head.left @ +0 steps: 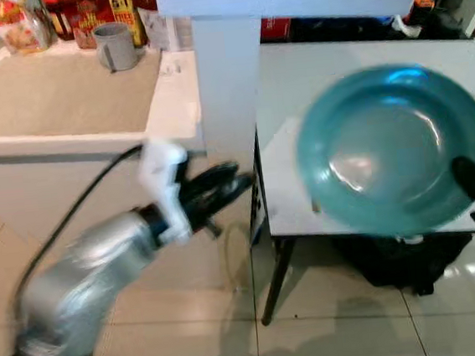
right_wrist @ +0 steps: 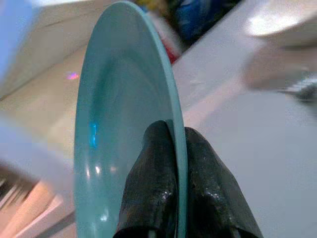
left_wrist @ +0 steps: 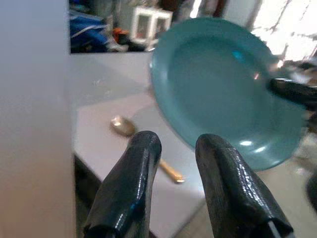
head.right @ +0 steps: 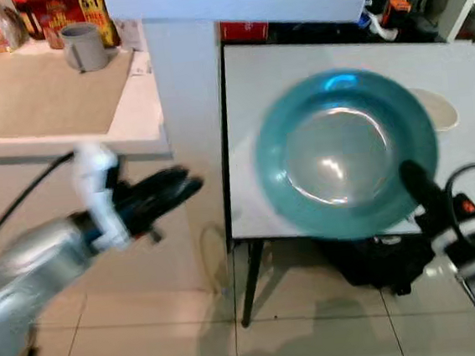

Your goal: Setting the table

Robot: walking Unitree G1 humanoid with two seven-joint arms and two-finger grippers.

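No lettering, label or number is sharp enough to read.

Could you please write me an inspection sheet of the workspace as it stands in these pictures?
Surface: white table, edge facing the robot; a pale patch of light lies on it.
Job's things: teal plate held tilted above the table, clamped at its rim; gold spoon lying on the table.
Clutter: grey mug and red packages on the beige counter; a pale round dish behind the plate.
Grippers: right gripper shut on the plate's rim; left gripper empty, fingers apart, near the white pillar.
Cables: black cable along the left arm; a black loop by the right wrist.
Surroundings: tiled floor; dark bag under the table.
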